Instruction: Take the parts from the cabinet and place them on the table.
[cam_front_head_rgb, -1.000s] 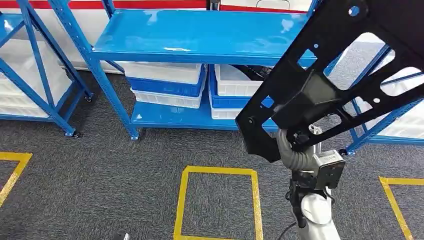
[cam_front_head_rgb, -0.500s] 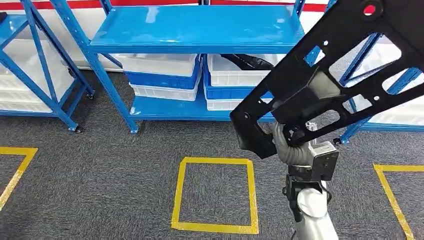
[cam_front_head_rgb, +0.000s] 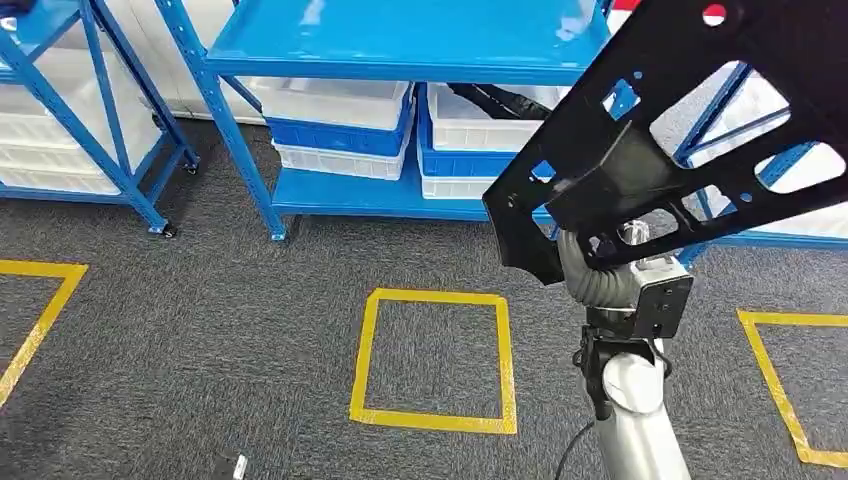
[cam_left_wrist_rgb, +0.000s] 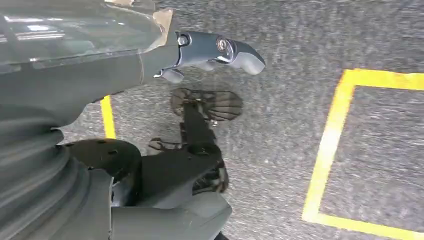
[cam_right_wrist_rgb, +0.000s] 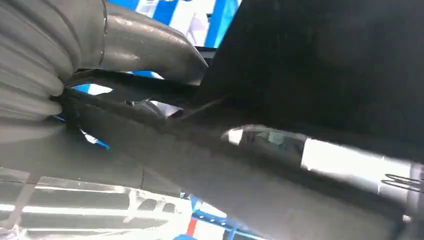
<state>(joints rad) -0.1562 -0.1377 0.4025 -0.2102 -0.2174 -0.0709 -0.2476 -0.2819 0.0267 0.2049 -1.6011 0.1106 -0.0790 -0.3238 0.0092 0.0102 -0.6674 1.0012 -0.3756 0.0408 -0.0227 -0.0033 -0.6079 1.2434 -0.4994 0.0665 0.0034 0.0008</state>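
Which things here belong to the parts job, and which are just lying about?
Job:
black part, held up in the right hand
blue cabinet
left hand, hanging over the floor

Around:
white bins
yellow floor squares
second blue rack

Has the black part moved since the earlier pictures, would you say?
Only slightly: the camera itself shifted; the part stays by the yellow square's far right corner.

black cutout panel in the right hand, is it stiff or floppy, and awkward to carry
The black panel probably is stiff: it juts far past the right hand without sagging. Its many cutouts suggest it is light for its size. Gripped near one end, it may swing or twist, and its glossy surface could slip.
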